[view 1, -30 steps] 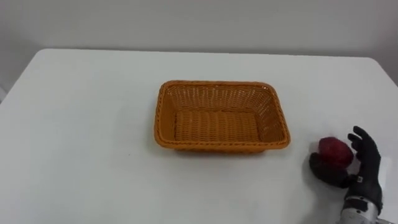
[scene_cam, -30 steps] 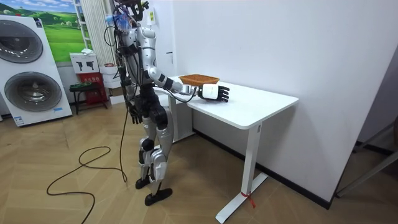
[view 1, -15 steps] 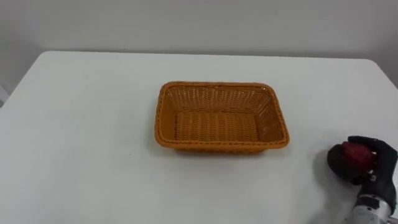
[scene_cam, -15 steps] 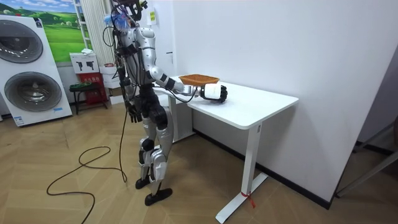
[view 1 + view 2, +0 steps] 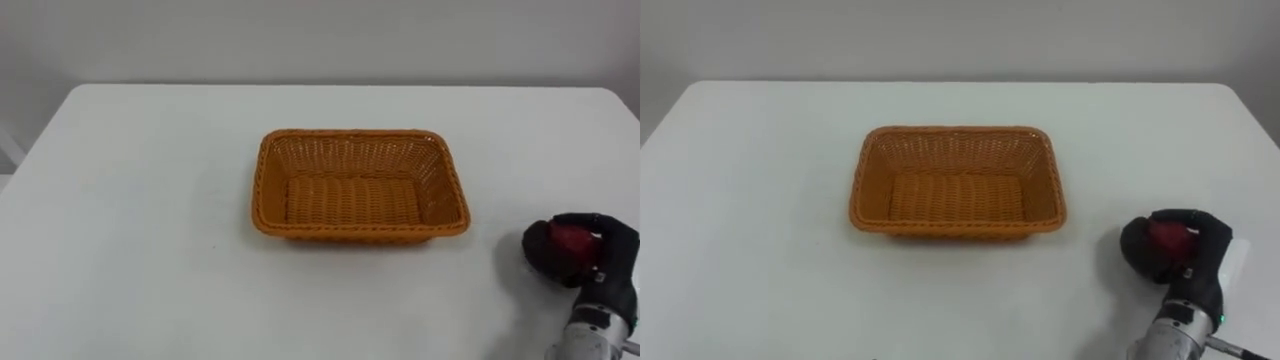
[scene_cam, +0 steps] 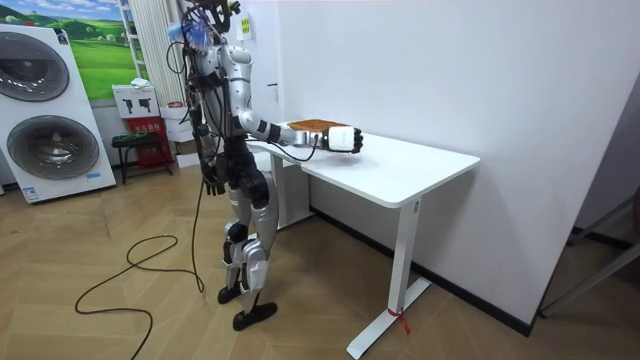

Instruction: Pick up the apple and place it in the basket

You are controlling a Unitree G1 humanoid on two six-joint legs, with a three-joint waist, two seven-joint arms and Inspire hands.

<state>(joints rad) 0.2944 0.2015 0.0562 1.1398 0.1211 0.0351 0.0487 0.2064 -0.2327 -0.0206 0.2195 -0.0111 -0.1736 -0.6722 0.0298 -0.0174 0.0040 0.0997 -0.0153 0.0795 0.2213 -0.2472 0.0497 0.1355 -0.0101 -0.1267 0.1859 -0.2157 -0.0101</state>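
Observation:
A red apple (image 5: 570, 242) (image 5: 1167, 240) is wrapped in the black fingers of my right hand (image 5: 590, 262) (image 5: 1185, 262) at the table's right front, a short way right of the basket. The orange woven basket (image 5: 357, 186) (image 5: 956, 181) stands empty in the middle of the white table (image 5: 140, 200). In the room view my right hand (image 6: 343, 139) is held just above the tabletop beside the basket (image 6: 312, 126). My left hand (image 6: 212, 184) hangs at my side by my hip.
The table (image 6: 400, 165) stands against a white wall, and I stand at its long front side on the room view's left. A washing machine (image 6: 45, 115) and a small stool (image 6: 133, 150) are behind me across the wooden floor.
My right hand, open beside the apple a second ago, has curled its fingers round it and lifted slightly off the table. The basket has stayed put.

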